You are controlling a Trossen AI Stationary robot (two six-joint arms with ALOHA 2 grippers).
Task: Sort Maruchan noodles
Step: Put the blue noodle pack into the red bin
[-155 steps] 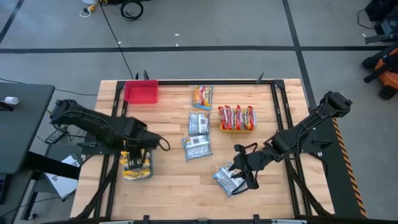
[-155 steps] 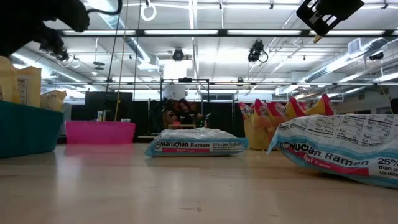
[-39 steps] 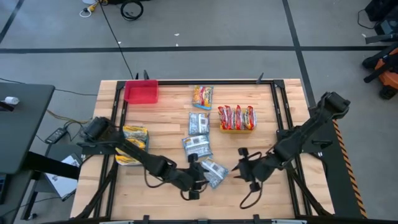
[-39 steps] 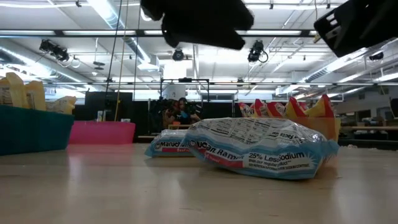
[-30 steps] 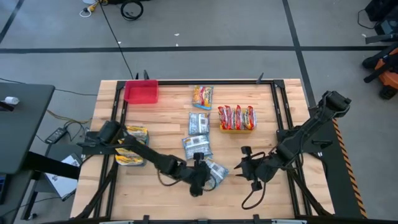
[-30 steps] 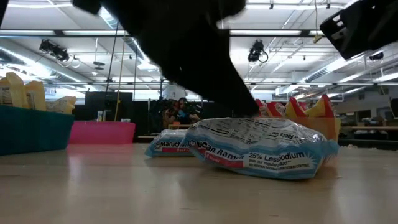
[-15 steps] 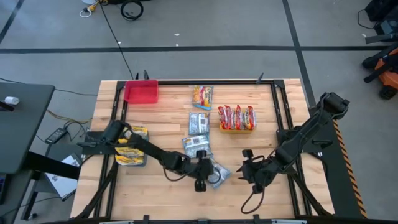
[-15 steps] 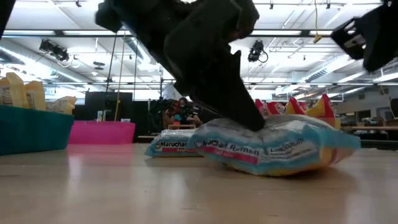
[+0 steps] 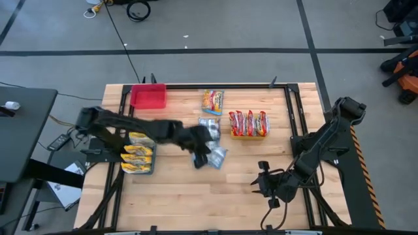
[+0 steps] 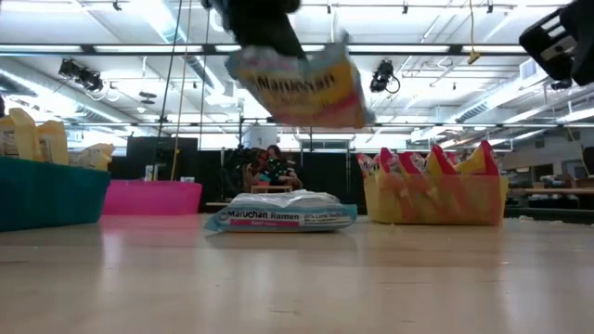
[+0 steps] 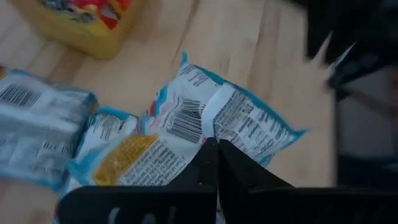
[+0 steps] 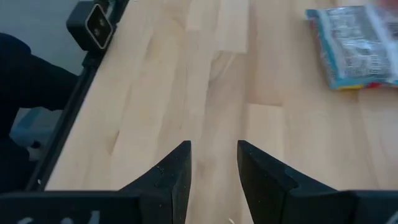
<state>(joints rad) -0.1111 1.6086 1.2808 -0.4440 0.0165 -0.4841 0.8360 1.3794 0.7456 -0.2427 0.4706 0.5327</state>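
One silver-blue packet [image 9: 215, 156] hangs pinched in the left tool [image 9: 200, 158], above the table [image 9: 183, 196].

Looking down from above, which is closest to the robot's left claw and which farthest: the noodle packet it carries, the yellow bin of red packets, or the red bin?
1. Silver-blue packet, pinched in the left gripper, mid-table.
2. Yellow bin, toward the right arm's side.
3. Red bin, far corner on the left arm's side.

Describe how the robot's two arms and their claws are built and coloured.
Both arms are dark, jointed and slim, with black cables looping beside them. The left claw ends in two narrow, black, tapering fingers; the right claw has two flat, black, tapering fingers. No markings show.
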